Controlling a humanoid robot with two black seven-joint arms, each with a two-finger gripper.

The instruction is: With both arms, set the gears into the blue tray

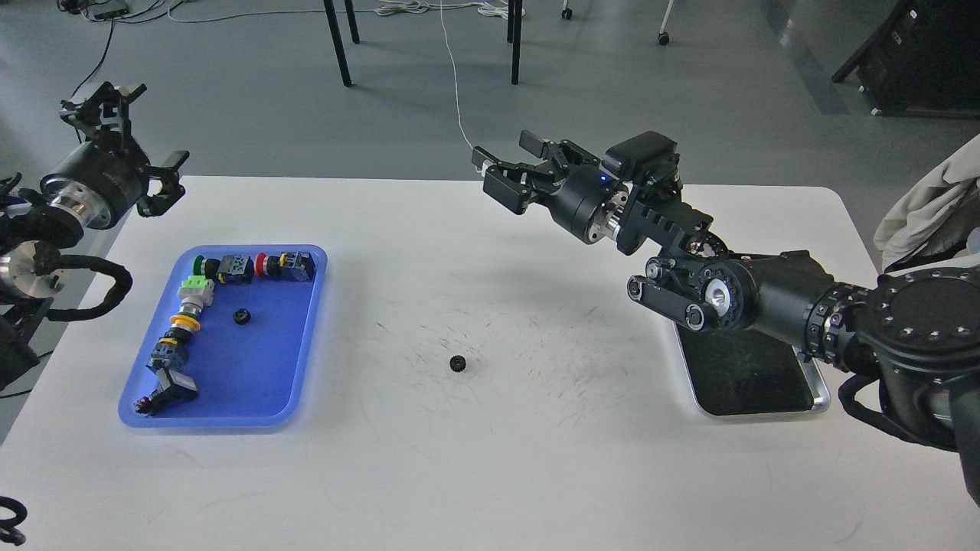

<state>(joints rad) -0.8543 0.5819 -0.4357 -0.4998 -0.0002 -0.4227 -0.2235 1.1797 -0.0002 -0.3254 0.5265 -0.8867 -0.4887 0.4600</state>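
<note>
White surface [490,474] lies bare up front; one gear [458,363] sits loose at its middle, well apart from the blue tray [306,337] on the left, where another gear [242,315] already rests among switches [187,306]; right fingers [498,180] – spread, empty – hang beyond the loose gear and look nearer to it; left fingers [134,145], apart too, are raised past the tray's far corner.

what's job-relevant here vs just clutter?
Job:
- gear on table
- gear in tray
- blue tray
- left gripper, open
- right gripper, open

Lying about:
- push-button switches along the tray's back and left edges
- silver tray under the right arm
- cloth at far right
</note>
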